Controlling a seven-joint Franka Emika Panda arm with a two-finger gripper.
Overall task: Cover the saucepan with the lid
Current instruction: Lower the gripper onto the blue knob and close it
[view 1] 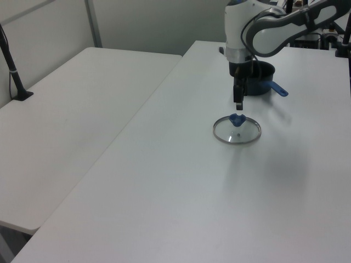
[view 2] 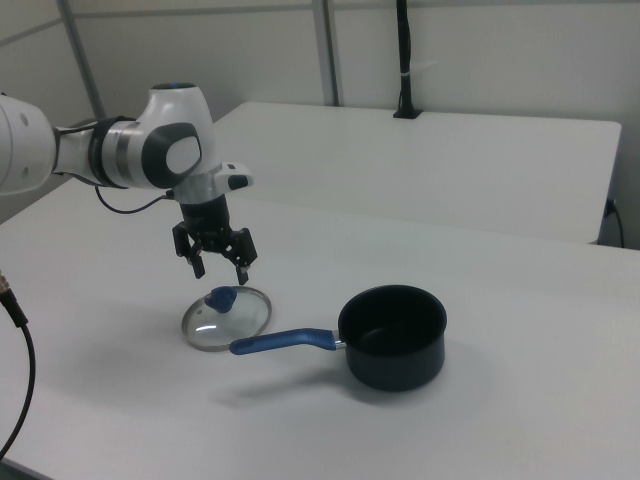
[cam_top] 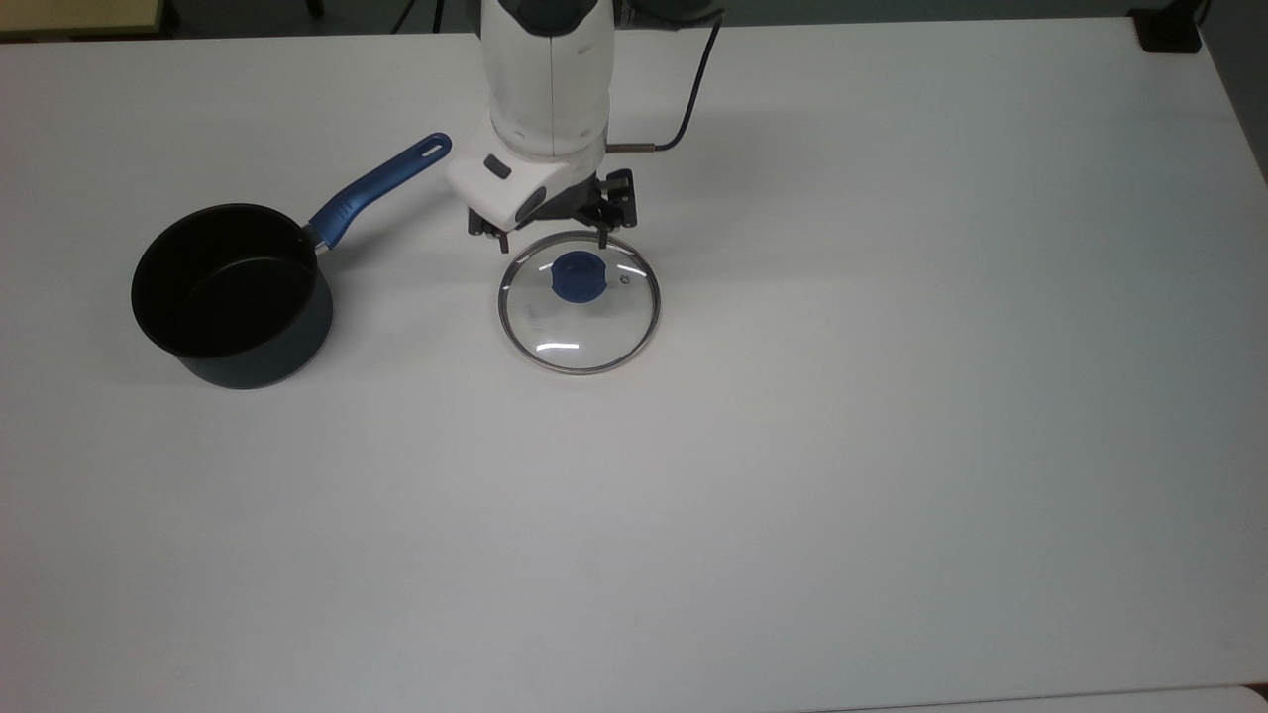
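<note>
The lid (cam_top: pixel 580 327) lies flat on the white table (cam_top: pixel 792 495), a clear glass disc with a metal rim and a blue knob (cam_top: pixel 577 275). My gripper (cam_top: pixel 553 241) hangs open just above the lid's far edge and knob, its fingers spread to either side and nothing between them. The right view shows the gripper (view 2: pixel 220 268) a short way above the lid (view 2: pixel 227 318), not touching it. The saucepan (cam_top: pixel 233 297) stands upright and empty at the top view's left, its blue handle (cam_top: pixel 381 188) pointing toward the arm. In the left view the gripper (view 1: pixel 238 104) hovers over the lid (view 1: pixel 237 130), with the saucepan (view 1: pixel 260 85) behind it.
A second white table (view 1: pixel 71 109) adjoins this one, with a black post (view 1: pixel 13 71) at its far side. A black block (cam_top: pixel 1169 30) sits at the top view's upper right corner. A cable (view 2: pixel 15 350) hangs at the right view's lower left.
</note>
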